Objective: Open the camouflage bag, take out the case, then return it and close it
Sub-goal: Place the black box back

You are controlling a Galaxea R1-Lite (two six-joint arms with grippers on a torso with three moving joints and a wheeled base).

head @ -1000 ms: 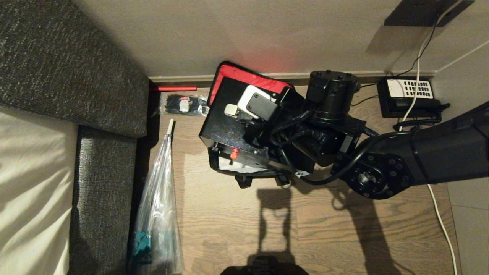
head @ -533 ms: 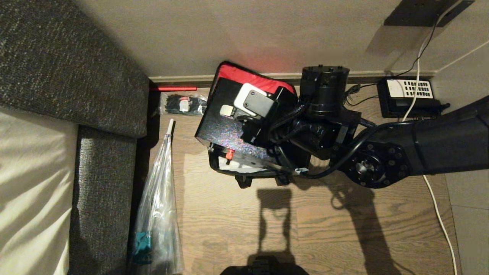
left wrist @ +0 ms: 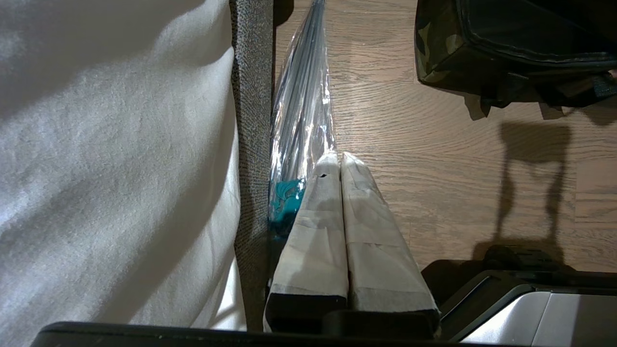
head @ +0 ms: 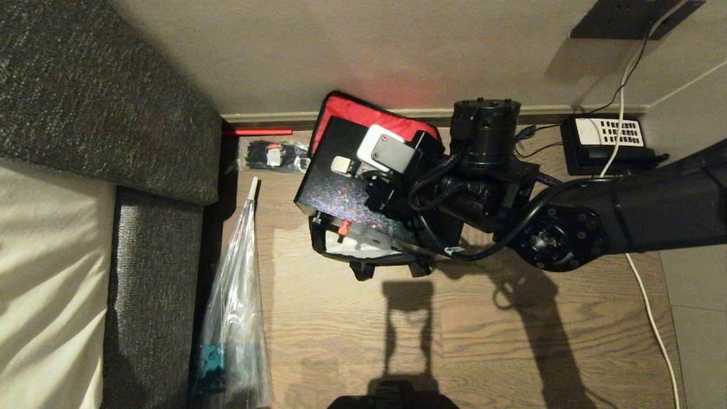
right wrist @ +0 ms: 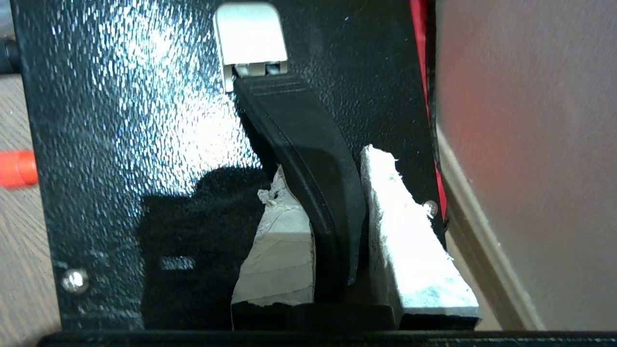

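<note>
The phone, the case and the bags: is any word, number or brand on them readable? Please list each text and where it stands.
No text can be read anywhere in these views.
Phone: its white keypad has dark keys, but their marks are too small to read.
Packet of black ties: a small white and red label, too small to read.
Case: no lettering shows on its black top.
Camouflage bag: no lettering shows.

- Camouflage bag (head: 363, 253): on the wood floor by the far wall, lid thrown open, red lining (head: 346, 111) propped against the baseboard; pale grey interior showing at its near edge.
- Case (head: 335, 199): black, speckled rigid box, tilted, partly over the bag's mouth (red latch (head: 343, 227) on its near side); top handle (right wrist: 308, 159) black with a pale end.
</note>
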